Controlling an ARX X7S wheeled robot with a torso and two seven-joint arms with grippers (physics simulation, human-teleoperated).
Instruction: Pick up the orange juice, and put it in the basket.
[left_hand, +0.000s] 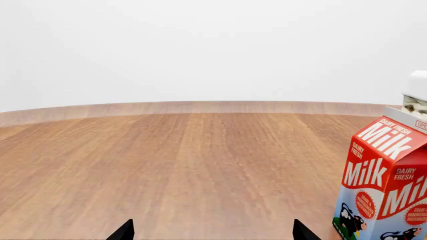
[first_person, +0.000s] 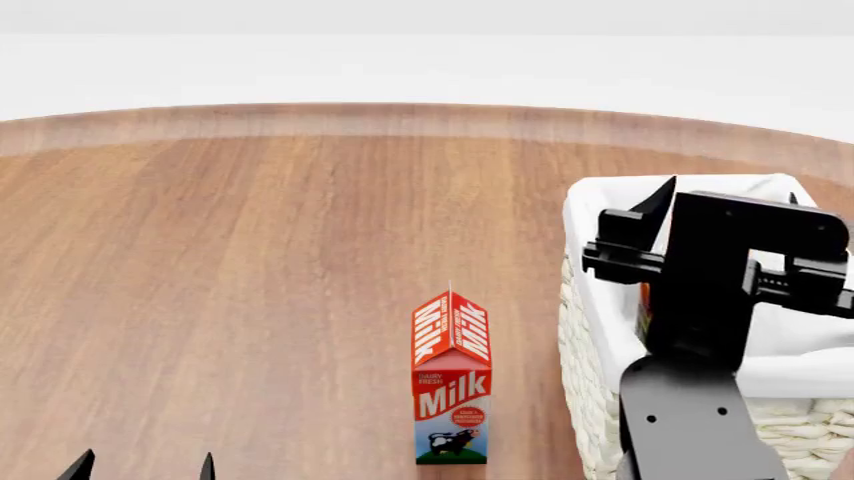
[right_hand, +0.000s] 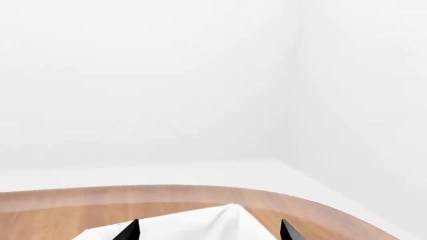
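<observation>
At the near left edge of the head view, the left gripper (first_person: 143, 467) shows only two black fingertips set apart with nothing between them, so it is released; to its right a red milk carton (first_person: 451, 385) stands upright on the wooden table (first_person: 240, 270); right of the carton sits the basket (first_person: 594, 300), its white cloth lining folded over the rim; the right gripper (first_person: 727, 205) hangs over the basket's interior, fingertips spread and holding nothing; a thin orange strip, seemingly the orange juice (first_person: 645, 310), shows inside the basket beside the arm, mostly hidden; beyond, the table's far edge curves against a white wall.
</observation>
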